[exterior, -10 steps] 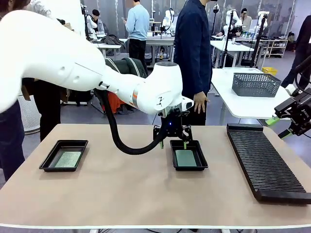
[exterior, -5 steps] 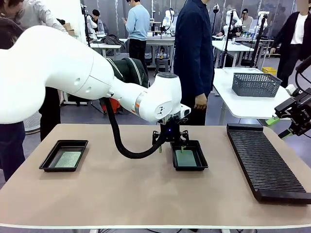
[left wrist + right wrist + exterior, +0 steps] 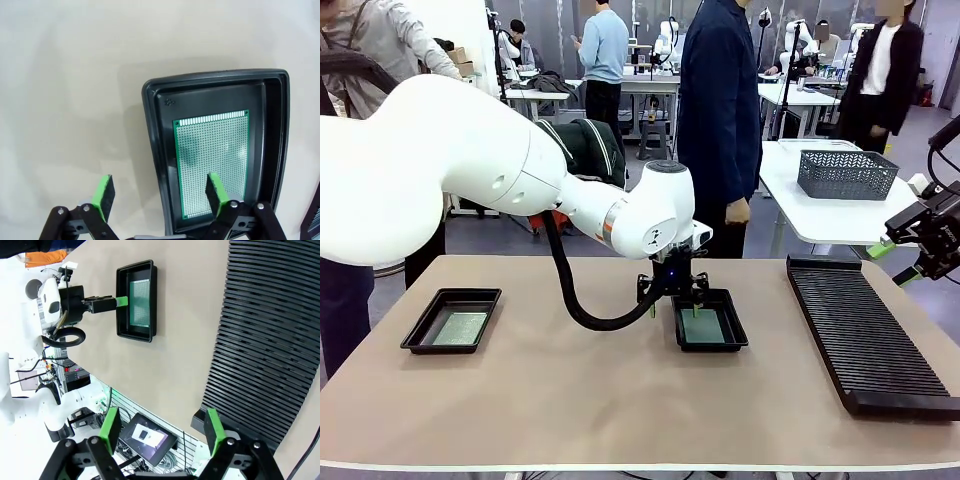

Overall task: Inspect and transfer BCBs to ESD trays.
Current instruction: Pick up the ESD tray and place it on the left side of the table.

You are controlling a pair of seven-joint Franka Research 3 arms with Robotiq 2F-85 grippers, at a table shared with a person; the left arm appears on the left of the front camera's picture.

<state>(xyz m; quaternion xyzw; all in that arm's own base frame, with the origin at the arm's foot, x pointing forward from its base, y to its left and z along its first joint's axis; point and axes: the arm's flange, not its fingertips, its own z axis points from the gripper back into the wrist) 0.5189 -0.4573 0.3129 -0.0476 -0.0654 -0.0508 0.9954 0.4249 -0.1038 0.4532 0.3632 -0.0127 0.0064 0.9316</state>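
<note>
At table centre, your left gripper [image 3: 674, 297] hangs open over the left rim of a black tray [image 3: 735, 341] holding one BCB [image 3: 212, 162] flat on its floor. Judge it thin, light, stiff and slick; pinch a long edge. Your right gripper [image 3: 160, 427], also open, hovers off the rack's far right corner.

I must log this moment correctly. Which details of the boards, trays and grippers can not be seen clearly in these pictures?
- Front view: left gripper hides the middle tray's far-left rim, so the finger-to-rim gap is unclear.
- Left wrist view: board's near end lies behind a finger pad.
- Front view: left tray's board is too small to inspect.
- Front view: right gripper is cut by the picture edge.
</note>
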